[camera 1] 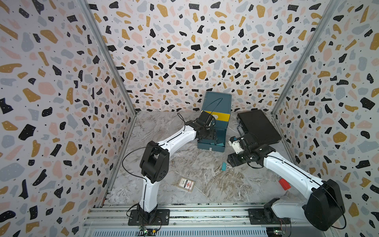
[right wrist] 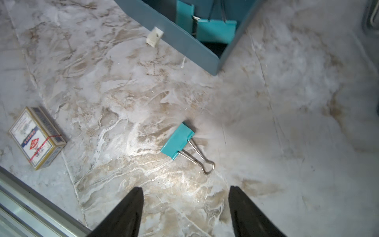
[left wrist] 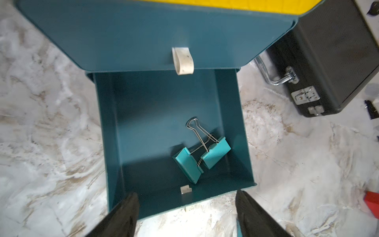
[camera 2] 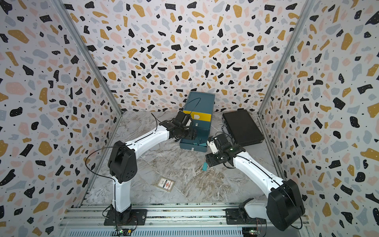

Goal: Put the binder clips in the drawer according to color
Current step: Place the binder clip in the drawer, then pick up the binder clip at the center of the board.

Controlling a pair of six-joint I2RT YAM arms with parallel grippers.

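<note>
Right gripper [right wrist: 185, 189] part open, empty, just short of the loose teal clip [right wrist: 177, 141] on the table [right wrist: 287, 102] — next I drop and pinch it. Left gripper [left wrist: 186, 192] open, empty, above the open bottom drawer [left wrist: 153, 112] holding two teal clips [left wrist: 215, 153].

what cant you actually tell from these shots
- Yellow drawer and middle drawer: contents hidden by their shut fronts, every view.
- Red block: partly behind the right arm in a top view, cut off by the left wrist view's edge.
- Card pack: print too small in both top views.
</note>
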